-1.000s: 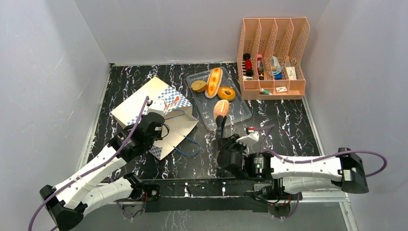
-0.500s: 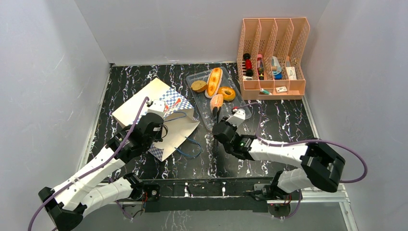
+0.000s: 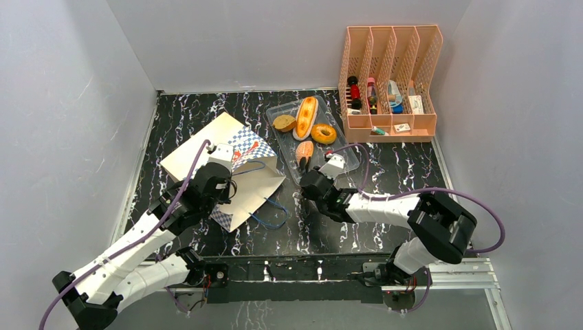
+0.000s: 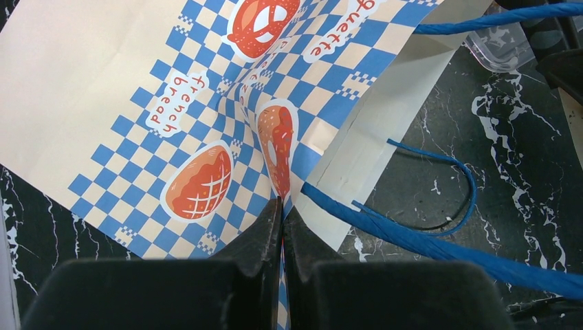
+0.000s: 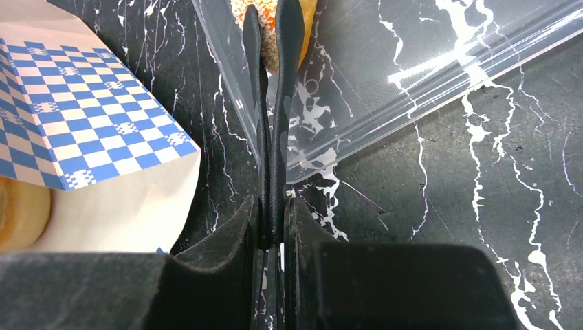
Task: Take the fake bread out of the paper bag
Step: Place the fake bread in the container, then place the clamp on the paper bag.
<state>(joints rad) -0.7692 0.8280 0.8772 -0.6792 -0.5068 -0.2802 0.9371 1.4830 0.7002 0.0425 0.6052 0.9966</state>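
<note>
Right gripper (image 5: 270, 27) jaws closed on black tongs, whose tips are over the oval reddish-orange bun (image 5: 306, 24) inside the clear tray (image 5: 385, 75), contact not discernible; paper bag (image 5: 89, 110) lies left on the black marbled table (image 5: 481, 220)

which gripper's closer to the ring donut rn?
Right. The right gripper sits over the tray, just near-left of the ring donut; the left gripper is farther left, pinching the paper bag.

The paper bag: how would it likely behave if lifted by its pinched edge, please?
The paper bag would probably flop and sag: its wall already creases where the left hand pinches it. It looks like thin, light paper, so a hard tug might tear it.
</note>
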